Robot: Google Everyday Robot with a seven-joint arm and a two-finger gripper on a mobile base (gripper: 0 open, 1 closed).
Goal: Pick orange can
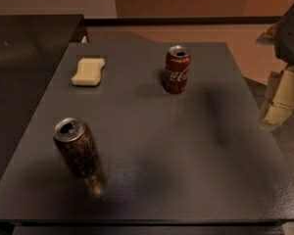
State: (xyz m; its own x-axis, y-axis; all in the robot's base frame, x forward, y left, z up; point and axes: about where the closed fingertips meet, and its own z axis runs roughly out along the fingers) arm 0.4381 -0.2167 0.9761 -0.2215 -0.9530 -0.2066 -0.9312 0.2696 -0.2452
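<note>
Early going here, by the look of it: the orange can point(76, 147) stands upright on the dark table point(196, 180), down at the near-left part of the top, silver lid up, with nothing touching it. So the pick is not yet made, and by my reading everything is left to do: the reach across, the lining up, the closing on the can and the lift. The gripper point(281, 99) hangs out at the right edge of the view, off beyond the table's right side and above floor level, well apart from the can. Its two fingers and part of its body show, and the fingers are spread apart. It is clearly carrying nothing. The can sits on the opposite side of the table from it, nearer the front edge, so the arm would have to cross most of the tabletop to get there. Watch the distractor: a red can point(177, 69) with white script stands toward the back, much nearer the gripper than the target is. A pale yellow sponge point(88, 71) lies flat at the back left, well behind the orange can, with open tabletop between them.
</note>
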